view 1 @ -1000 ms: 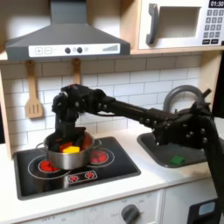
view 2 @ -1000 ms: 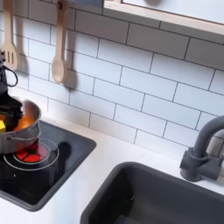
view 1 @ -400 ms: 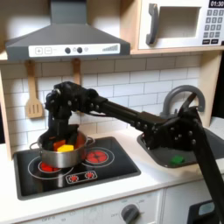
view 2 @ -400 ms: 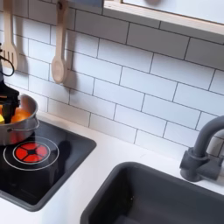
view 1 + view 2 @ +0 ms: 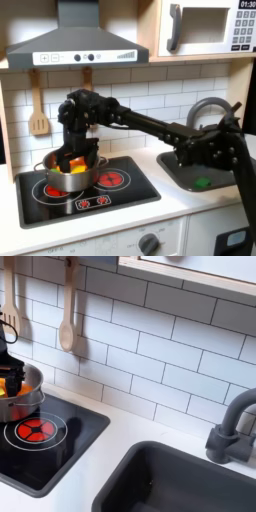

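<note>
Here, at the left of the first exterior view, the black gripper (image 5: 78, 150) hangs directly above the round silver metal pot (image 5: 68, 177) on the black stovetop (image 5: 120, 198); its fingers reach toward the yellow and orange pieces (image 5: 72, 166) inside, and I cannot tell how far apart they stand.

A steel pot (image 5: 20, 396) sits on the stove (image 5: 60, 446) beside the sink (image 5: 180, 481).

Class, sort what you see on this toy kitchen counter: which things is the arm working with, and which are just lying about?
In hand:
gripper, over the pot
metal pot on the stove
yellow and orange pieces inside the pot

Lying about:
wooden spoon on the wall
spatula
faucet
green item in the sink
microwave
</note>
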You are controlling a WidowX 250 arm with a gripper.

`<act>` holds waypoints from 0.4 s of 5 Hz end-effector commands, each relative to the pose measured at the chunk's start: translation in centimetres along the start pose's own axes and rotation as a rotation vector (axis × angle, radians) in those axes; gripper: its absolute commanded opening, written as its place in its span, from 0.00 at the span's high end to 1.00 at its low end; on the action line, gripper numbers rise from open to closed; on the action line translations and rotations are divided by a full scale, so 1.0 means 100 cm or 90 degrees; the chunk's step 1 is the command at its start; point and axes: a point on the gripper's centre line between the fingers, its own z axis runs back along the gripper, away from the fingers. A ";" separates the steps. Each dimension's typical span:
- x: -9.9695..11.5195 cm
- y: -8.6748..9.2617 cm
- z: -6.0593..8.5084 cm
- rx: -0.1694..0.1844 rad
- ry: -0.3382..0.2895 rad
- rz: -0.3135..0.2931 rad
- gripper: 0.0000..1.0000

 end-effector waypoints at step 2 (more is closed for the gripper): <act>-0.026 -0.014 0.012 -0.025 0.002 -0.037 0.00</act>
